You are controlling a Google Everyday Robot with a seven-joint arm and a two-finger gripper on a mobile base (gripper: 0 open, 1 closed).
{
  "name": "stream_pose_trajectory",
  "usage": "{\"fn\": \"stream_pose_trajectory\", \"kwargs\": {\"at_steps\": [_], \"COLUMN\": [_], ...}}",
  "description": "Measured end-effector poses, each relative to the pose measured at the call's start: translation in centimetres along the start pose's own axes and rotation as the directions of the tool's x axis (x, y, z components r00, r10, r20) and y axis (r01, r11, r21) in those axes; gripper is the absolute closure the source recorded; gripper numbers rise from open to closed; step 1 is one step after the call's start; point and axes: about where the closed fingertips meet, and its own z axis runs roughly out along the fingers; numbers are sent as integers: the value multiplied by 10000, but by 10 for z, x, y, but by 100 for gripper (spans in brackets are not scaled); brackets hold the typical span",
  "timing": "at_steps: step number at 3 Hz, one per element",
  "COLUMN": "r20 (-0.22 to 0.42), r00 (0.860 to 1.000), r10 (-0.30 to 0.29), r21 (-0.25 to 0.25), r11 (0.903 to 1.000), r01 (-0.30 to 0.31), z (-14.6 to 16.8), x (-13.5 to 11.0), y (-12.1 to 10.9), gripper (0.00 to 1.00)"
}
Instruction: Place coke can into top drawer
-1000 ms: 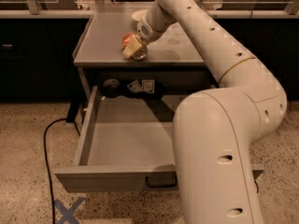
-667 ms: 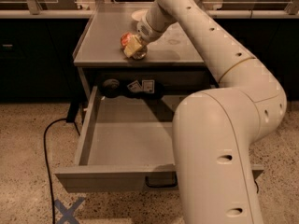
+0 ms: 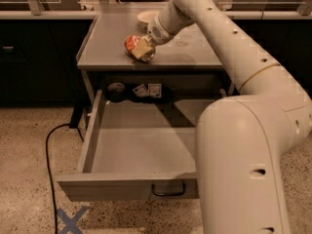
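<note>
Nearest the camera, well below the claw [image 3: 142,48], a blue tape cross [image 3: 72,221] lies on the speckled floor [image 3: 29,189], and a black cable [image 3: 48,150] loops beside it. The top drawer [image 3: 141,150] stands pulled fully out, below the claw and on its near side. It is a wide, shallow grey tray with a flat matte front panel and a small dark metal handle [image 3: 168,189] at the panel's centre.

Higher up, the claw sits at the end of the smooth white arm [image 3: 229,48], low over the grey countertop [image 3: 112,38]. It is pressed against the coke can [image 3: 130,43], a small red cylinder with a silver end, which tilts on the surface just to the claw's left. Whether the claw has clamped the can cannot be told.

The step in hand looks like the grasp. The next move would call for a sure grip, a lift off the countertop, then a carry forward and down into the drawer.

Just beyond the claw sits a white bowl [image 3: 146,16], round and glossy.
</note>
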Motion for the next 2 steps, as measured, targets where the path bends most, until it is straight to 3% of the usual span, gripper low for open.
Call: {"fn": "stream_pose_trajectory", "kwargs": {"at_steps": [1,2], "r20": [920,1261], "r00": [9950,9910], "r10": [-387,-445], "r21": [-1247,-2031], "r11": [9909,9767], "r01": [500,697], "z": [-31,-58], "x": [12,32], "y": [32,60], "gripper": [100,100]}}
